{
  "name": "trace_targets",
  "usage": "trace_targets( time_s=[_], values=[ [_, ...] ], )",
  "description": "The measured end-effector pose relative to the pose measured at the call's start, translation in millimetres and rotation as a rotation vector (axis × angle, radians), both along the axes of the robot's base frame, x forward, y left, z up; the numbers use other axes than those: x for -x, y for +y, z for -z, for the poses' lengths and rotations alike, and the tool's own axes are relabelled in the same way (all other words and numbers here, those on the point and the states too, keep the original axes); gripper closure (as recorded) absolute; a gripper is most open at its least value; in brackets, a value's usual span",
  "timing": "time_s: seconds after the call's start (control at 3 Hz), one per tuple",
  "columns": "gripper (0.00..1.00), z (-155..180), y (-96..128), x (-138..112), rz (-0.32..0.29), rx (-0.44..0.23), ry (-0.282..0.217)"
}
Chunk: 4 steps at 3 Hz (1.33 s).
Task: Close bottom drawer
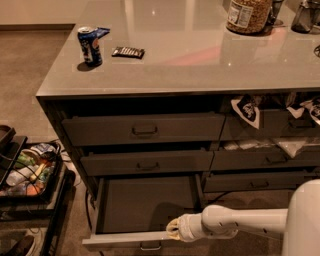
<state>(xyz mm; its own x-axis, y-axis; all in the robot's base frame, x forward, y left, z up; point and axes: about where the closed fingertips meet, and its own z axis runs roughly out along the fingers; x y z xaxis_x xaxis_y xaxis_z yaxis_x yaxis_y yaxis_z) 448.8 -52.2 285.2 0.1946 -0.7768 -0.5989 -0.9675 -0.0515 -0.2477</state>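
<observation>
The bottom drawer (145, 205) is the lowest of three wide dark-grey drawers and stands pulled far out, its bare grey tray showing. Its front edge (115, 243) runs along the lower part of the view, with a small metal pull handle (151, 246) below it. My gripper (172, 231) is at the end of the white arm that comes in from the right. It sits at the right part of the drawer's front edge, touching or just inside the top of the front panel.
The two wide drawers above (145, 129) (147, 163) are slightly ajar. A neighbouring narrower stack (265, 160) on the right holds bags. On the counter (200, 55) are a blue can (90, 46), a dark bar (128, 52) and a jar (248, 15). A black cart (27, 175) stands at the left.
</observation>
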Motion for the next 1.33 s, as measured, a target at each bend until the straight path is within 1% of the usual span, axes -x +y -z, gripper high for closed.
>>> trace_targets(
  time_s=[0.33,0.67,1.33],
  values=[
    [1.0,24,-6,7,-0.007,0.049,0.013],
    [1.0,40,-14,13,-0.005,0.073,0.022],
    [1.0,67,-29,27,0.016,0.066,0.061]
  ],
)
